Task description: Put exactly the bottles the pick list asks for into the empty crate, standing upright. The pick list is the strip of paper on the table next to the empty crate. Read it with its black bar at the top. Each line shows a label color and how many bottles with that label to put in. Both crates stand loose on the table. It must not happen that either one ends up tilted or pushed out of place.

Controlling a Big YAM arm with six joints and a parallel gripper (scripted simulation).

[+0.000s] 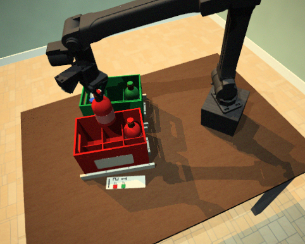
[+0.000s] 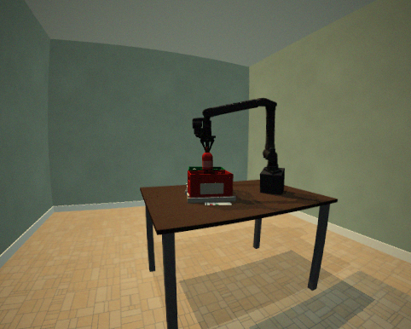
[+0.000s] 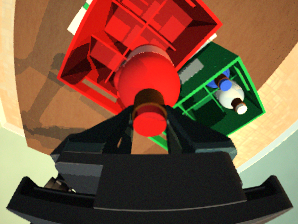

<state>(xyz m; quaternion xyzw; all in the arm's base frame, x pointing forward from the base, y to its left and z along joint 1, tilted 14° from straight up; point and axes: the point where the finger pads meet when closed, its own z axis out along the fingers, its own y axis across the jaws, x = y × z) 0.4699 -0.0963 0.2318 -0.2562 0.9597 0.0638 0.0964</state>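
My gripper is shut on the neck of a red bottle with a white band. It holds the bottle upright above the back middle cell of the red crate. Another red bottle stands in the red crate's back right cell. The green crate stands right behind it and holds a green bottle and a blue-capped bottle. The pick list lies in front of the red crate and shows a red and a green mark.
A grey rail runs along the red crate's front, and short rails stand at the crates' right sides. The arm's base stands at the table's back right.
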